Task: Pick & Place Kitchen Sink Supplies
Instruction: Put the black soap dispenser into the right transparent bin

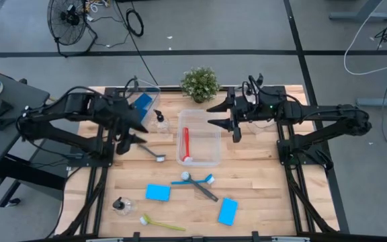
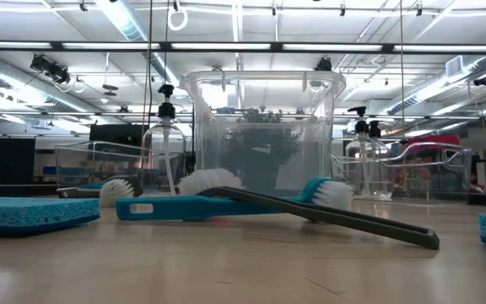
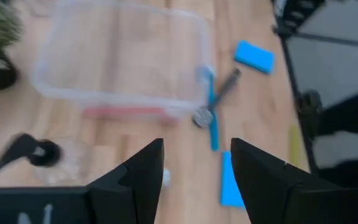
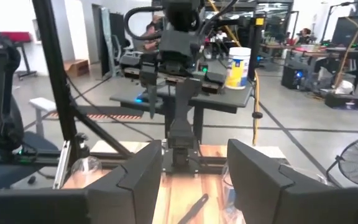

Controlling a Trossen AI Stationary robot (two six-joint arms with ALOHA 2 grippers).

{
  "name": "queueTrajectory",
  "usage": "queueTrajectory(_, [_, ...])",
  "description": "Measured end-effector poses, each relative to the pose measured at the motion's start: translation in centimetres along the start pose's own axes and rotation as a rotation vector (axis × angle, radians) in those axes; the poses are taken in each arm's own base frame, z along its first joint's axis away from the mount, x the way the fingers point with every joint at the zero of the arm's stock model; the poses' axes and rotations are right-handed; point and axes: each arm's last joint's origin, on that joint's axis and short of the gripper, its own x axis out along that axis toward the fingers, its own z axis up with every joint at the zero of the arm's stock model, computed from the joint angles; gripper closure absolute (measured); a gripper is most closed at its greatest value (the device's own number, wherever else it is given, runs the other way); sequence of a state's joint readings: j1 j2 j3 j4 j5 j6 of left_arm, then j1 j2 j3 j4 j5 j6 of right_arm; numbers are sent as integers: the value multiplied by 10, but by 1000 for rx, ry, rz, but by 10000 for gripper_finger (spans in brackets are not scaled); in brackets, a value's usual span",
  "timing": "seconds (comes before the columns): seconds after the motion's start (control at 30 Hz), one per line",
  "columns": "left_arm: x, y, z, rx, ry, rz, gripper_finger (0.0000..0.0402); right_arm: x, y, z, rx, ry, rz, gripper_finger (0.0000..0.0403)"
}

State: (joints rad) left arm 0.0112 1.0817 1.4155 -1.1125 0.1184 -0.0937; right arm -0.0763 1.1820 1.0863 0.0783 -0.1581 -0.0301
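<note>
**Both arms held above the back of the worktop, nothing gripped**

The left gripper (image 1: 142, 132) hangs over the back-left part of the worktop (image 1: 261, 195), fingers (image 3: 143, 180) parted with only air between them. The right gripper (image 1: 215, 114) hangs over the back-right part, beside the middle bin (image 1: 199, 146), fingers likewise apart and holding nothing.

A red brush (image 1: 186, 144) lies inside the middle bin, its long axis running from back to front. A grey brush (image 1: 152, 152) lies just left of that bin, slanting toward the front. In front of the bin a blue brush (image 1: 195, 180) lies parallel to the front edge, crossed by a dark grey brush (image 1: 201, 187) that slants toward the front-right corner. A yellow-green brush (image 1: 162, 224) lies near the front edge, roughly parallel to it.

One blue sponge (image 1: 158, 192) lies flat left of the crossed brushes, another (image 1: 228, 210) nearer the front-right corner. A third sponge (image 1: 142, 101) sits in the back-left bin (image 1: 154, 93), partly hidden by the left arm.

A pump bottle (image 1: 160, 122) stands between the two bins; a second one (image 1: 121, 204) stands near the front-left corner.

A potted plant (image 1: 199, 83) stands at the back edge, behind the middle bin. In the low view it shows only dimly through the bin's clear walls.
</note>
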Motion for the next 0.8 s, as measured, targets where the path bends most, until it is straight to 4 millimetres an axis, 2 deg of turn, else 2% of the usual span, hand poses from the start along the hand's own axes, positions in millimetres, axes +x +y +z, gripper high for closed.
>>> queueTrajectory(0.2, [2, -10, -4, 25, 48, -42, 209, 1, 6, -5, -17, 51, 14, 218])
queueTrajectory(0.43, [2, -7, -5, 27, 33, 128, 209, 1, 8, -6, -8, 65, -7, 218])
queueTrajectory(0.8, [6, -1, -2, 276, 61, 260, 209, 1, 8, -6, 20, 66, -9, 218])
